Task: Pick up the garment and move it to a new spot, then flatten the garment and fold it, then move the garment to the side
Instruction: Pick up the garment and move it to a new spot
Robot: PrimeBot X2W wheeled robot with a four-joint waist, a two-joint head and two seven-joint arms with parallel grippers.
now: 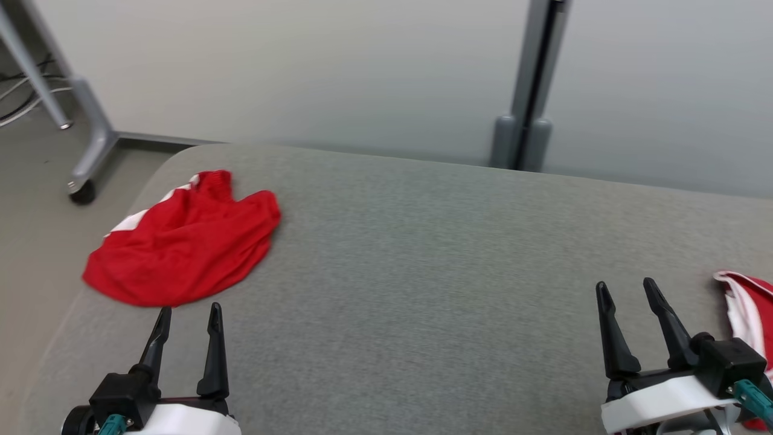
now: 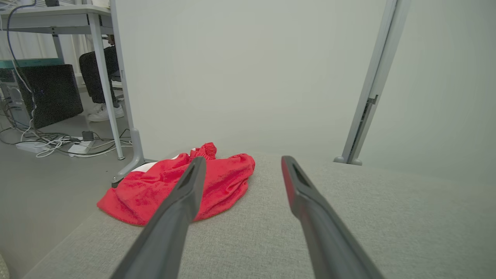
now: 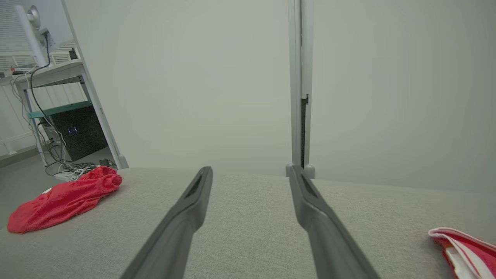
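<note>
garment [image 1: 181,244]: red heap on bench [image 1: 423,272], just ahead of my left tool [image 1: 189,309], untouched | left tool spread, empty | my right tool [image 1: 625,284] spread, empty

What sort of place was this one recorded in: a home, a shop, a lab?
Probably an office or lab, not a home: a desk with a computer tower and loose cables on the floor under it, a plain partition wall, and a grey fabric-covered table holding a red garment.
</note>
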